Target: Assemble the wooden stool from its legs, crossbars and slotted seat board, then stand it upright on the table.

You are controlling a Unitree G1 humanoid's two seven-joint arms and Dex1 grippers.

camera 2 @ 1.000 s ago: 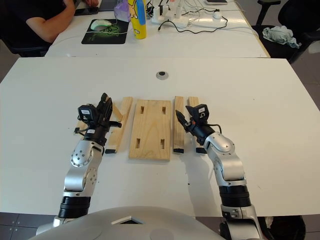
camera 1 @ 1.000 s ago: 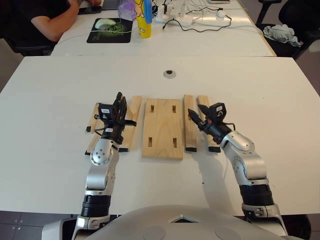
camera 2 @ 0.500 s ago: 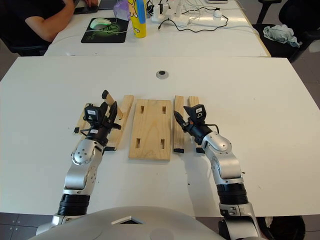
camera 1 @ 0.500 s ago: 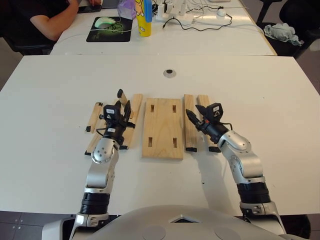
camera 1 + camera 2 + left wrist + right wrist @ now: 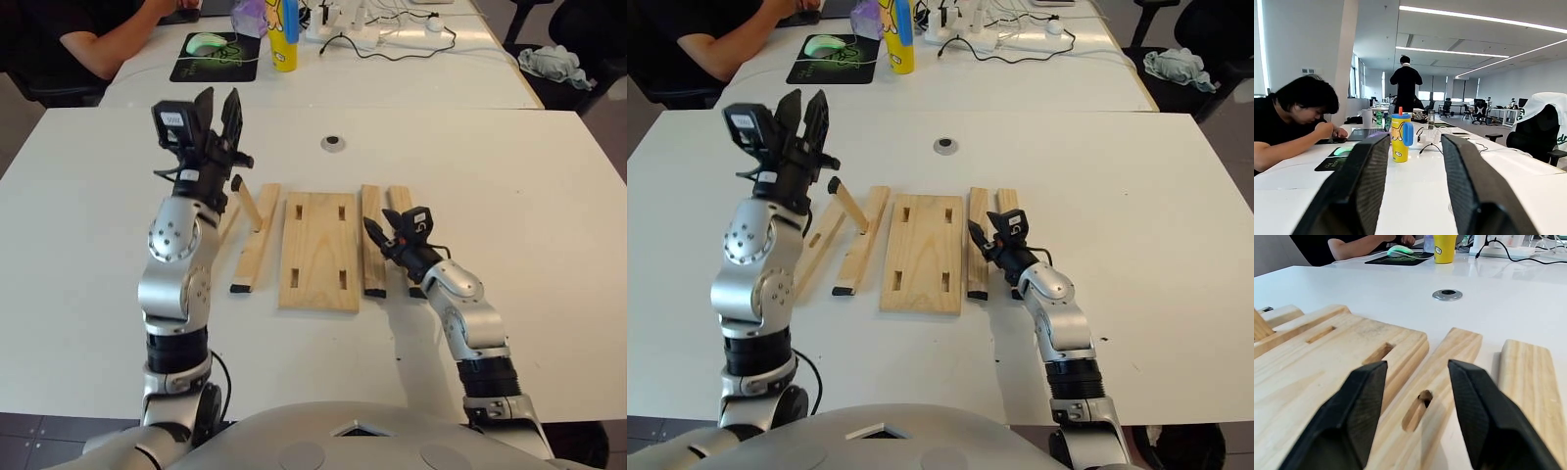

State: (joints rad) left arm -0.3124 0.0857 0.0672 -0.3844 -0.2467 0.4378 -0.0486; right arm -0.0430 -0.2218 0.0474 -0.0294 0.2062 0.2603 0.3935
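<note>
Seat board: We are looking at the slotted seat board [image 5: 318, 252] lying flat midway between the desk's [image 5: 509, 186] left and right edges, four slots facing up.
Right-side parts: Two legs are lying flat just beside the board, toward the desk's right edge: an inner slotted leg [image 5: 370, 206] and an outer leg [image 5: 398, 199].
Left-side parts: A long leg [image 5: 260, 240] is lying just beside the board, toward the left edge. A short crossbar [image 5: 246, 203] is standing up from it, its lower end set in the leg's slot. Another piece [image 5: 820, 238] is partly hiding behind the arm.
Left gripper: We are holding the left gripper [image 5: 218, 103] high above the left-side parts, well apart from them, fingers spread and empty.
Right gripper: We are holding the right gripper [image 5: 376, 229] low over the inner slotted leg, fingers apart with nothing between them; we cannot tell whether they are touching the wood.
Handling: We are judging the pieces stiff, light and smooth, with no give and some risk of sliding on the desk.
Where to grip: We are favouring a pinch across a leg's narrow width, near its middle and away from the slot. The board looks too wide for that, so an edge hold seems better.
</note>
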